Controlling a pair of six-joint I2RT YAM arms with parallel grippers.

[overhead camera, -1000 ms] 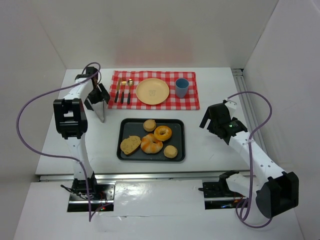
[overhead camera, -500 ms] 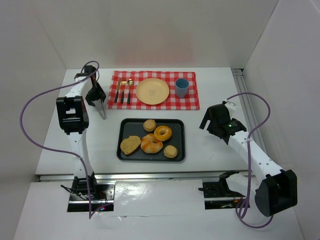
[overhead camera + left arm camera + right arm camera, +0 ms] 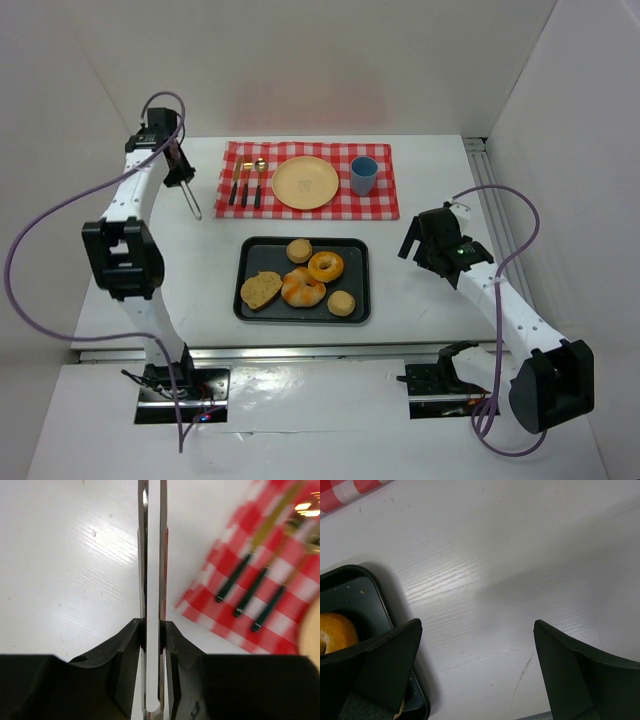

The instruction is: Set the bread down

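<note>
Looks like a robot lab, not a home: bare white walls (image 3: 60,80) boxed round a white table (image 3: 400,300), arms (image 3: 122,258) with purple cables (image 3: 495,187) bolted either side of the tray (image 3: 240,300), checked cloth (image 3: 385,205) just behind the tray.

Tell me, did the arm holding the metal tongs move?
Yes. The left gripper, shut on the metal tongs, has moved back and left, farther from the black tray and alongside the red checkered cloth's left edge.

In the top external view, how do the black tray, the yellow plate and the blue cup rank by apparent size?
From largest to smallest:
1. black tray
2. yellow plate
3. blue cup
</note>
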